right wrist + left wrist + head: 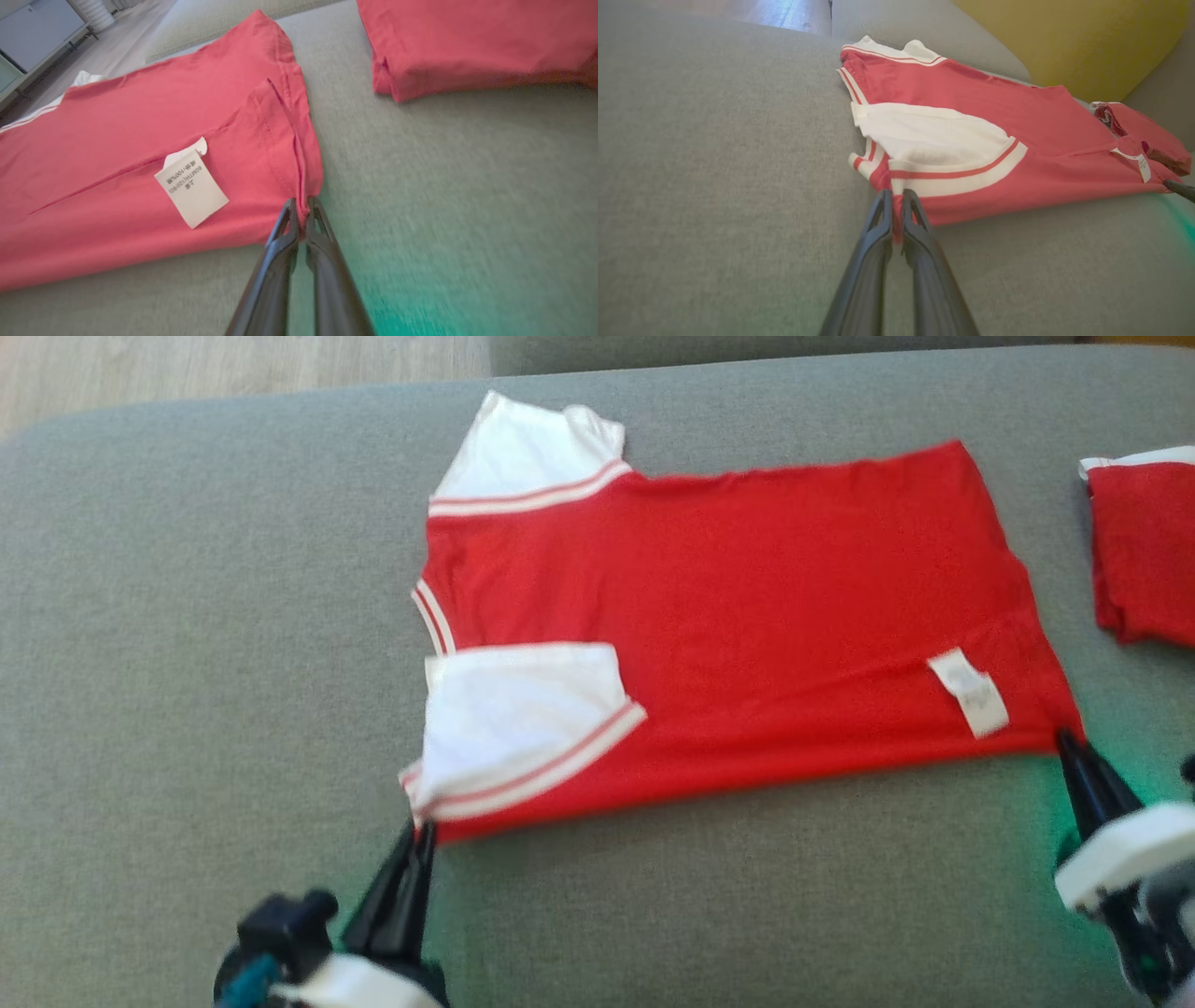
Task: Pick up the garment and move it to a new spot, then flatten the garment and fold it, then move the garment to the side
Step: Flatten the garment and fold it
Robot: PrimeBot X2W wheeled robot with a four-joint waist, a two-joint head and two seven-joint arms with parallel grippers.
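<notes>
On sofa [187, 616], red garment [747, 588], left jaws pinching shoulder, right jaws pinching hem, folded shirt [1148, 551] cropped

Right gripper [302, 203], jaws pinched on red garment [117, 140] corner, white label [191, 189] beside

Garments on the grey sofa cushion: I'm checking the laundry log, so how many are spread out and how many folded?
Spread-out red fabric T-shirt with white sleeves: 1
Folded red fabric garment: 1
Total: 2
</notes>
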